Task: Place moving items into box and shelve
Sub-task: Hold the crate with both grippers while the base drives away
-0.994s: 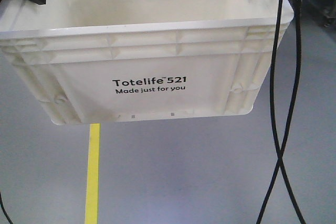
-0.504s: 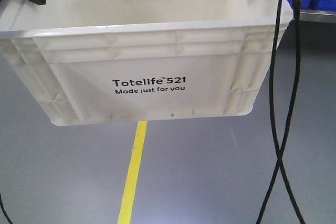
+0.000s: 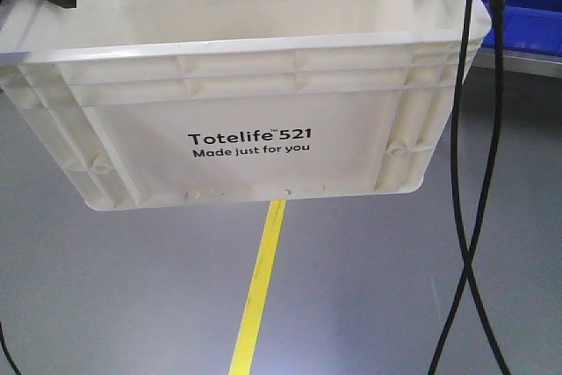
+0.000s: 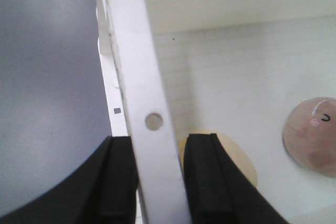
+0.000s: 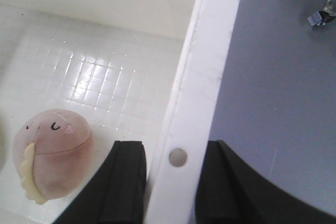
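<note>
The white box point(image 3: 255, 94), printed "Totelife 521", hangs in the air above the grey floor, filling the upper half of the front view. My left gripper point(image 4: 160, 150) is shut on the box's left rim point(image 4: 134, 66), one finger inside the wall and one outside. My right gripper point(image 5: 173, 156) is shut the same way on the right rim point(image 5: 210, 51). Inside the box lie two moving items: a pink-brown ball point(image 5: 52, 148) with a small face and yellow seam, also seen as the pink ball point(image 4: 314, 135), and a cream ball point(image 4: 239, 161) partly hidden behind my left inner finger.
A yellow floor line point(image 3: 259, 287) runs under the box across the grey floor. Blue bins point(image 3: 527, 6) stand on a shelf edge at the upper right. Two black cables point(image 3: 465, 173) hang down and cross at the right. A small metal piece point(image 5: 323, 17) lies on the floor.
The yellow line has slid from left to right under the box and tilted, and the blue bins have come further into view. The box stays fixed in both grippers.
</note>
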`<state>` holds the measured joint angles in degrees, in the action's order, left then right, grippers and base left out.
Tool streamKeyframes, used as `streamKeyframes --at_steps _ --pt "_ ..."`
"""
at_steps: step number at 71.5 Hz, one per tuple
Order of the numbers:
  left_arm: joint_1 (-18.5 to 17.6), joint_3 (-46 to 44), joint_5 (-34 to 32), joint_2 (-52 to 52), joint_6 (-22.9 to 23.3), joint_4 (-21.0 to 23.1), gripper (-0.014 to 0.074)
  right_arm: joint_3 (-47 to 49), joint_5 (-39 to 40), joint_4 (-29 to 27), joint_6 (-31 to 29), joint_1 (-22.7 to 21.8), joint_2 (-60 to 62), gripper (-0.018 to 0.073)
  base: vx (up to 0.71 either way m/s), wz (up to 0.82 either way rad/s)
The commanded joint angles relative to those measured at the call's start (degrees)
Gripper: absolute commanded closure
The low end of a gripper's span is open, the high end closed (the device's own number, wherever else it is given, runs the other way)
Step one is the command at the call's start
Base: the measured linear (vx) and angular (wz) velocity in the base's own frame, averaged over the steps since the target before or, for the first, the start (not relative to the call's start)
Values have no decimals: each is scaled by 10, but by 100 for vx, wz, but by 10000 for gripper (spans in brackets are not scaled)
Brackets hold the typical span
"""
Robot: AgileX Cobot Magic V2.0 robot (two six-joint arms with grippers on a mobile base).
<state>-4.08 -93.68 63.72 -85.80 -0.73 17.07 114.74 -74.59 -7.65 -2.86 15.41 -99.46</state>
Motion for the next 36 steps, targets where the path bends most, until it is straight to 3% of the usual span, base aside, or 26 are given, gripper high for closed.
streamKeyframes --at_steps 1,36 --pt "-15 -27 -72 29 -5 122 613 25 43 -93 -20 14 39 570 43 5" --pt "-15 -27 -72 29 -5 122 613 25 43 -94 -20 14 39 570 43 6"
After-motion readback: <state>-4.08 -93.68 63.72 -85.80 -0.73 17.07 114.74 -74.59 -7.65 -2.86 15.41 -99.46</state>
